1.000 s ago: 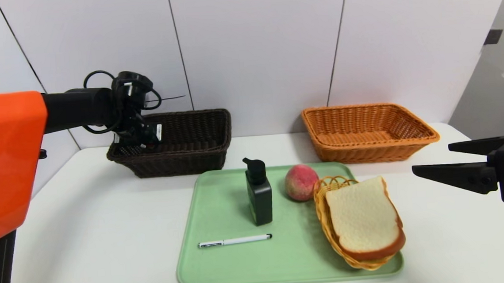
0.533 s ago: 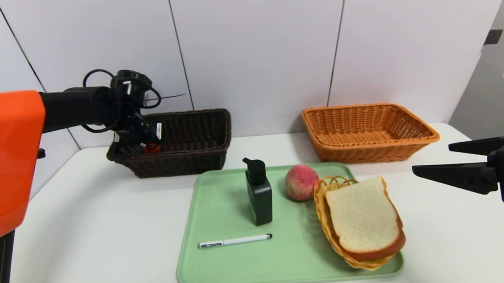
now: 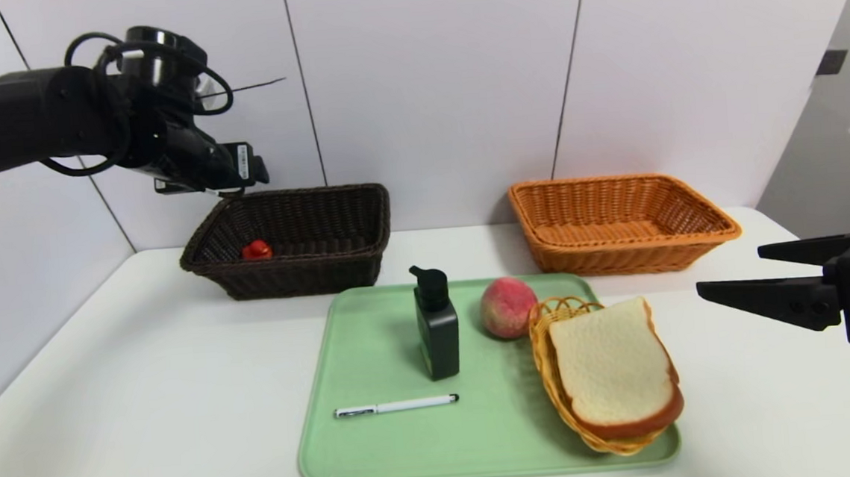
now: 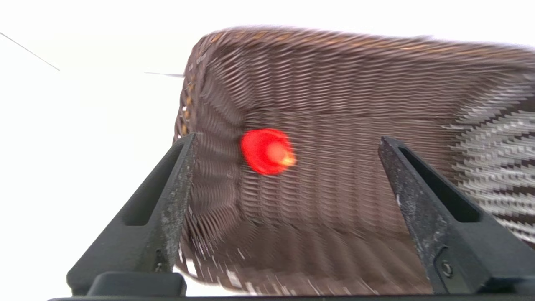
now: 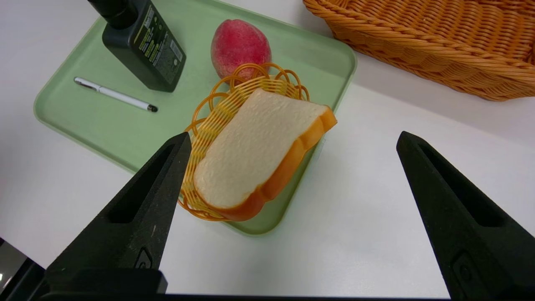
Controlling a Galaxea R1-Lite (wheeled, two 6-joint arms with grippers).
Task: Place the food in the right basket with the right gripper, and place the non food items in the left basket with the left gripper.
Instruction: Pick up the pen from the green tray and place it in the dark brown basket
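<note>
The bread slice lies on a small yellow wicker dish, and the peach sits beside it on the green tray. A black pump bottle and a white pen are on the same tray. A small red object lies alone in the dark left basket. My left gripper hangs open and empty above that basket. My right gripper is open, raised above the table beside the tray's right edge. The orange right basket holds nothing.
Both baskets stand against the back wall on the white table. A bare strip of table separates the tray from the baskets. The wall panels rise directly behind the left gripper.
My left gripper opened inside the dark basket, left the red object there, and rose. The right arm has not moved.
</note>
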